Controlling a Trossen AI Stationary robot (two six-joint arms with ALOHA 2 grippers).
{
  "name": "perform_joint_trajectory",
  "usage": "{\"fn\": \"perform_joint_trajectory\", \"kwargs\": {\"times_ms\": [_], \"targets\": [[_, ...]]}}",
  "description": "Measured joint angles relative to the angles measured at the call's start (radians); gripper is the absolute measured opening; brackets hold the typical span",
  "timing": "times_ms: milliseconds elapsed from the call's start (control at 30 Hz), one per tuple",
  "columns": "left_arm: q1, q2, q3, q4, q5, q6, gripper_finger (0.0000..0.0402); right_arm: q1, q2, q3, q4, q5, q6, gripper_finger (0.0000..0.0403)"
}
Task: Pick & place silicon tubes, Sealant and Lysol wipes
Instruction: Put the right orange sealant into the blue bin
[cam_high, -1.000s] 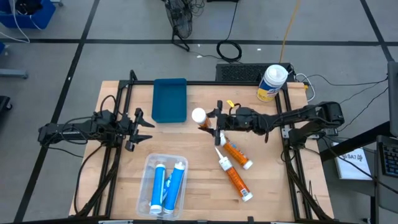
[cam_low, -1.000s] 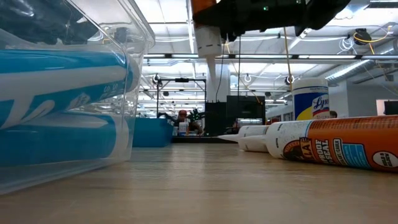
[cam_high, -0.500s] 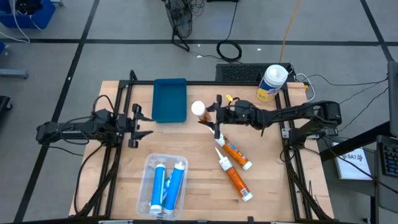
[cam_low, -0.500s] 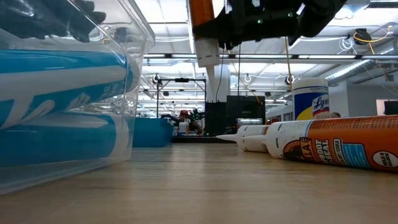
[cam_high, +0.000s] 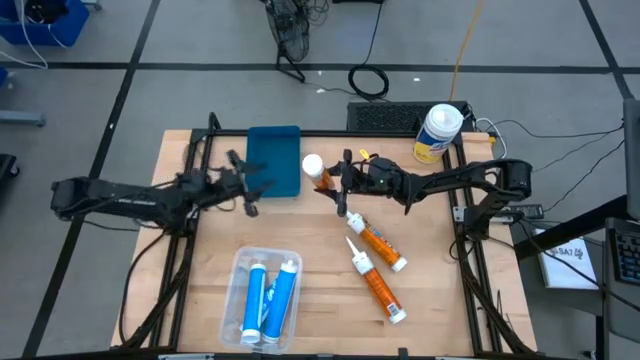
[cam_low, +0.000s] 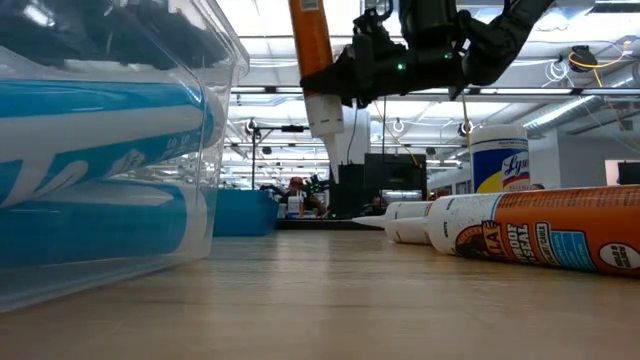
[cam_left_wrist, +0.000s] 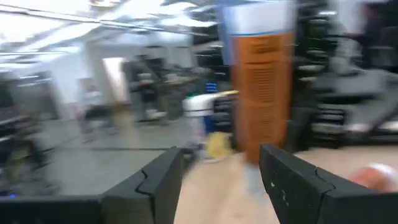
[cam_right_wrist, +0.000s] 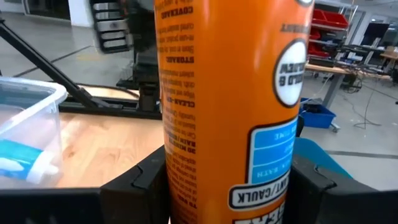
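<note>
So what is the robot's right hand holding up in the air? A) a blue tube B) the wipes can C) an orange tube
C: the right gripper is shut on an orange tube, lifted clear of the table.

Bright, even light falls on my table (cam_high: 320, 250) from overhead; shadows under the arms are faint and soft. In the low view, ceiling strip lights (cam_low: 300, 45) glare white at twelve o'clock, and the clear bin (cam_low: 110, 150) at nine o'clock looms soft and out of focus, catching highlights. My left wrist view is smeared all over with motion blur, the orange tube (cam_left_wrist: 261, 93) streaked. In my right wrist view that tube (cam_right_wrist: 224, 106) fills the frame, sharp, its side glossy.
</note>
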Motion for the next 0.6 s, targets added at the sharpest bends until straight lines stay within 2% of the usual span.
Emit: {"fn": "perform_joint_trajectory", "kwargs": {"times_ms": [100, 367, 467, 600], "targets": [[0.005, 0.124, 0.095, 0.005, 0.125, -0.003, 0.0214, 0.000, 0.005, 0.000, 0.013, 0.000, 0.006, 0.0198], [0.005, 0.390, 0.303, 0.003, 0.265, 0.036, 0.0214, 0.008, 0.006, 0.000, 0.005, 0.000, 0.009, 0.0198], [0.006, 0.439, 0.353, 0.003, 0.273, 0.025, 0.0214, 0.009, 0.004, 0.000, 0.007, 0.000, 0.012, 0.0198], [0.006, 0.469, 0.377, 0.005, 0.235, 0.025, 0.0214, 0.008, 0.004, 0.000, 0.000, 0.002, 0.020, 0.0197]]}}
